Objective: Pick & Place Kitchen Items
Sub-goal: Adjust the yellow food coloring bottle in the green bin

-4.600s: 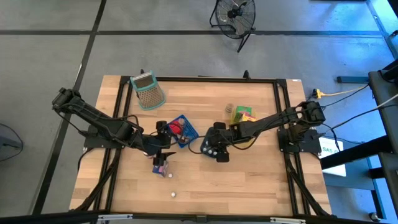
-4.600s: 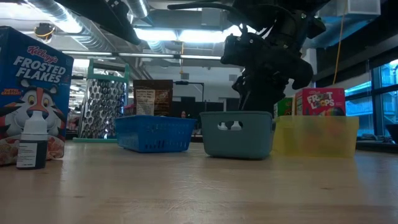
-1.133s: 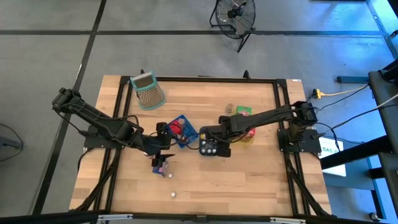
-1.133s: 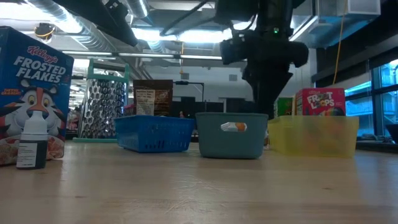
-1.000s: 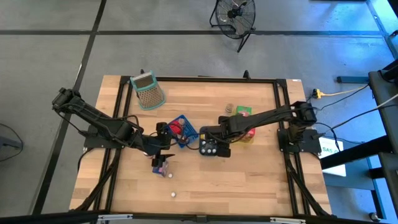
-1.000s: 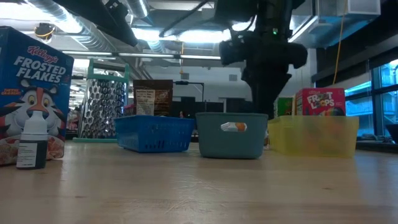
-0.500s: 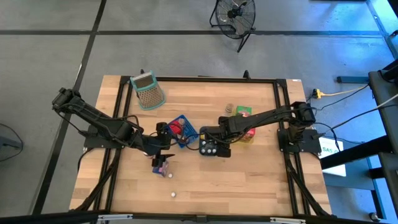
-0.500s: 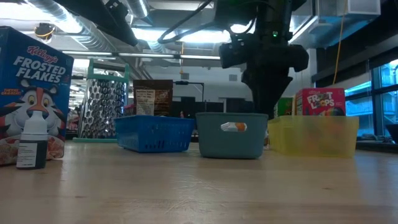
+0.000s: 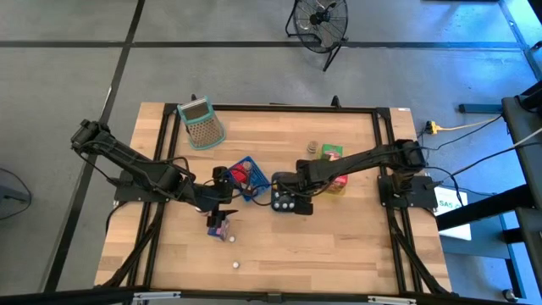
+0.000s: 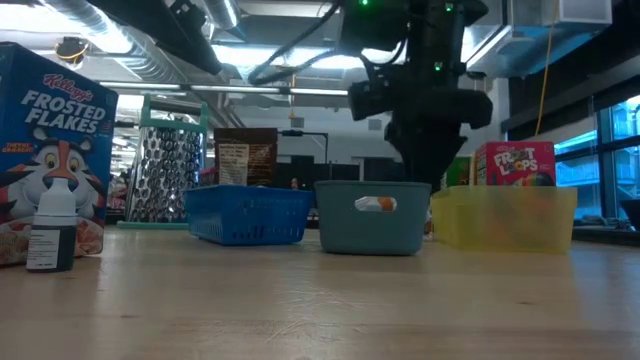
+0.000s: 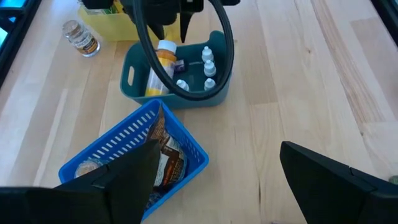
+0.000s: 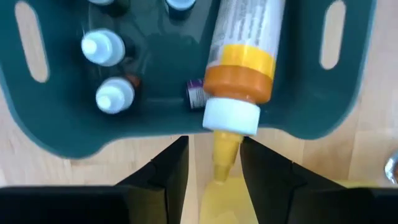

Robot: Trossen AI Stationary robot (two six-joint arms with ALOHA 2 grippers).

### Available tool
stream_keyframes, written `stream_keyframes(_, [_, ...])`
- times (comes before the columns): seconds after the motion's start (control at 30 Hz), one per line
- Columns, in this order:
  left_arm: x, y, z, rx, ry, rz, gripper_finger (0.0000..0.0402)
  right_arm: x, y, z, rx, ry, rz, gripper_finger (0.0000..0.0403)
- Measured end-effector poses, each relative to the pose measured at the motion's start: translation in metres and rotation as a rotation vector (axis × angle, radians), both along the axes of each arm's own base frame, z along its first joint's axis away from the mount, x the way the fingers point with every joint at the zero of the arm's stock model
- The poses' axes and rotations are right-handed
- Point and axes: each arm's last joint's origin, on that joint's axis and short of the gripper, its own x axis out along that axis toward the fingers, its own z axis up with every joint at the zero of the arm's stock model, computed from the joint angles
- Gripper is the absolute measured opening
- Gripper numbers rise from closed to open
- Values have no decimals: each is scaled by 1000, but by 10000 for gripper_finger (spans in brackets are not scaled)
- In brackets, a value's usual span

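High view: right gripper point(image 9: 286, 202) hanging over teal tray point(image 9: 284, 212); right wrist view: fingers point(image 12: 163, 171) standing narrowly apart, holding nothing, yellow-capped bottle point(image 12: 241, 68) lying in tray just beyond them; left gripper point(image 11: 214, 177) spreading wide, empty.

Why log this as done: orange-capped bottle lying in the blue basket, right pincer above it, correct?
Not the blue basket. The orange-capped bottle lies in the teal tray, among small white-capped bottles, as the right wrist view shows. The right pincer is above it.
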Motion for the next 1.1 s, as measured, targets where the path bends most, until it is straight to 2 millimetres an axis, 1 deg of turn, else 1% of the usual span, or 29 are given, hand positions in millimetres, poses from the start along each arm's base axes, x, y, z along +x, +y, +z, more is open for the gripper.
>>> stream_keyframes(0.27, [0,0,0,-1,1,-2,329,0,-4,-1,-3,9,-10,141])
stream_keyframes(0.6, [0,0,0,-1,1,-4,329,-1,-4,-1,-6,25,-12,87])
stream_keyframes(0.77, [0,0,0,-1,1,-4,329,-1,-4,-1,-6,25,-12,67])
stream_keyframes(1.1, [0,0,0,-1,1,-4,329,-2,-5,-1,-29,29,-14,60])
